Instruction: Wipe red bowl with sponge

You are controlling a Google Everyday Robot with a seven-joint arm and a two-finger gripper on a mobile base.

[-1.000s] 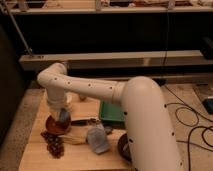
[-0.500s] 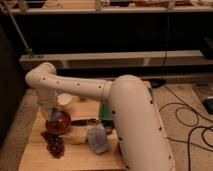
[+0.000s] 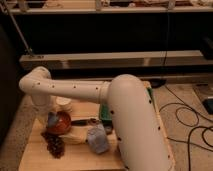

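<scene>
Gripper (image 3: 50,120) hangs at the round, glossy red bowl (image 3: 61,123) — finger state unreadable; wooden table (image 3: 40,155) beneath.

dim warm light, soft blur throughout; dark background; jaws (image 3: 51,120) low over red bowl (image 3: 61,122), edges smeared.

A lab: floor cables (image 3: 187,117), pincer (image 3: 51,120) over wooden table (image 3: 35,155).
</scene>
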